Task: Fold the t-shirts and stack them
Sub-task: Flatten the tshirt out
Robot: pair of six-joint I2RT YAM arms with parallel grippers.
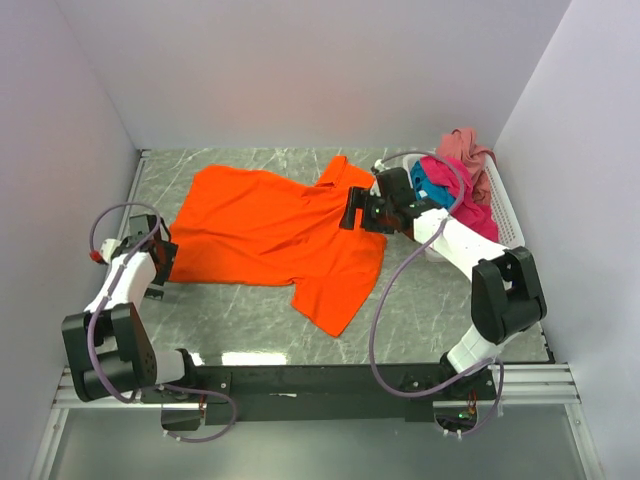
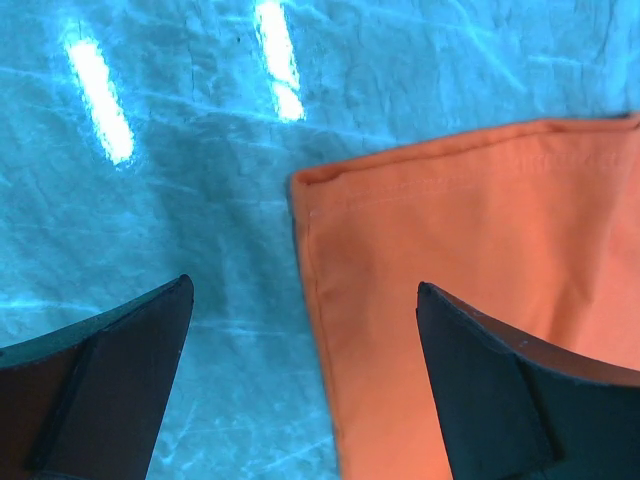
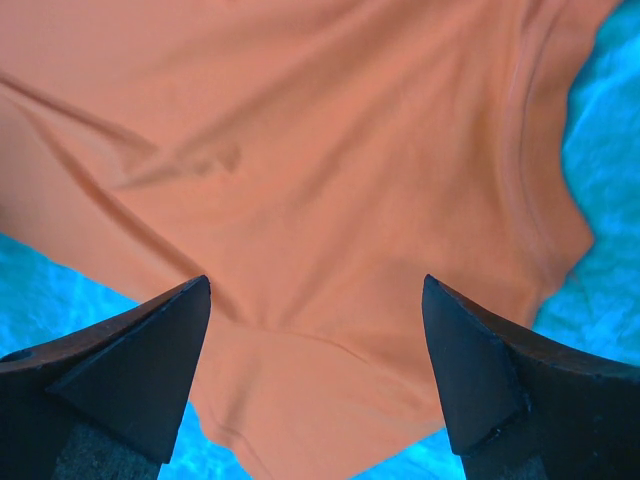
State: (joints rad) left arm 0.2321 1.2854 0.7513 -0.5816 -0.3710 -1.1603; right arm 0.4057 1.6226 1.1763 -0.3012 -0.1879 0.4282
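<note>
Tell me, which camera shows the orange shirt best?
The top view: the orange shirt lies spread out, nearly whole, on the table. The left wrist view shows only one hemmed corner, the right wrist view only a wrinkled stretch.

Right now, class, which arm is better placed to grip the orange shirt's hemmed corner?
Left. The left gripper is open, straddling the hemmed edge of the orange t-shirt by its corner; the right gripper hangs open over the opposite end.
</note>
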